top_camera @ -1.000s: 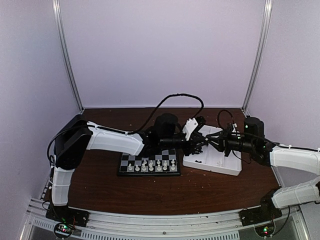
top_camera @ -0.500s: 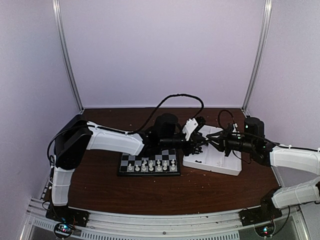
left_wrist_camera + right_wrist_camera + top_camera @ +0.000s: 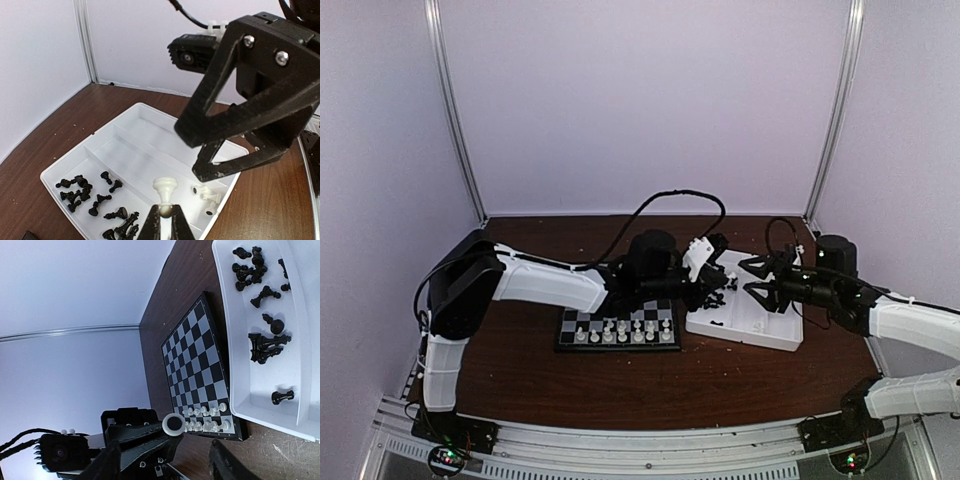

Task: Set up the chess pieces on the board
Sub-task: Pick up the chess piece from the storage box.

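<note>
So the left gripper (image 3: pixel 164 214) is pinching a white piece (image 3: pixel 164 186) by its head, I think, over the tray (image 3: pixel 150 131) at the board's (image 3: pixel 570 322) 3 o'clock. The right gripper (image 3: pixel 753 276) hangs spread wide nearby. It's a thin grip, so a quick swing boardward could twist the piece loose.

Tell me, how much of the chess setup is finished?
Done: two rows of white pieces stand along the near edge of the board. In hand: the left fingers pinch one white piece near the tray. Left: the black pieces and two spare white pieces lie in it.
</note>
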Available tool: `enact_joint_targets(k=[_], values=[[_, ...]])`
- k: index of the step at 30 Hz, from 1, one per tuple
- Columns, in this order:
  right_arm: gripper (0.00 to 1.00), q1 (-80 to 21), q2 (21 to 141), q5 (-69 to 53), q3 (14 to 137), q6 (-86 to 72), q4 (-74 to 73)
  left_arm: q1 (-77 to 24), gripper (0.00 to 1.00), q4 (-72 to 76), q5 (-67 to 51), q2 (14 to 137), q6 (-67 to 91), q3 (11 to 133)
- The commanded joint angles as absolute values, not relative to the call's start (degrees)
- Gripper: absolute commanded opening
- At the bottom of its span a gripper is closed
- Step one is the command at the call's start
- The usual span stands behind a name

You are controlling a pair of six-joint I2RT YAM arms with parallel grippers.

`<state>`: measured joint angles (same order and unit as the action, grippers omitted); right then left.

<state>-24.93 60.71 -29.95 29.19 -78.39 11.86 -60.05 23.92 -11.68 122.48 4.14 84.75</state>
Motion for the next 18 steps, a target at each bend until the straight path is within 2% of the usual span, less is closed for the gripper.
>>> enact_joint_targets(k=[1, 3, 5, 9, 14, 18], values=[[0.68, -23.70, 57.89, -26.66, 30.47, -73.17, 5.68, -60.16, 0.00, 25.83, -10.36, 119.62, 3.93, 83.69], [0.75, -22.50, 57.15, -26.01, 31.95, -70.27, 1.82, -60.20, 0.00, 25.00, -10.34, 118.84, 4.31, 83.31], [0.77, -21.13, 56.50, -25.66, 33.35, -67.17, -2.39, -60.12, 0.00, 23.13, -10.29, 117.57, 4.48, 83.03], [0.77, -18.93, 55.78, -24.72, 34.91, -62.78, -7.08, -59.65, 0.00, 15.84, -9.60, 114.43, 6.44, 83.42], [0.77, -17.53, 55.87, -22.64, 37.51, -55.95, -12.79, -57.07, 0.00, -3.37, -11.09, 110.69, 12.74, 86.07], [0.77, -16.90, 56.70, -21.80, 39.25, -52.48, -15.63, -54.91, 0.00, -14.65, -10.92, 105.41, 15.44, 83.59]])
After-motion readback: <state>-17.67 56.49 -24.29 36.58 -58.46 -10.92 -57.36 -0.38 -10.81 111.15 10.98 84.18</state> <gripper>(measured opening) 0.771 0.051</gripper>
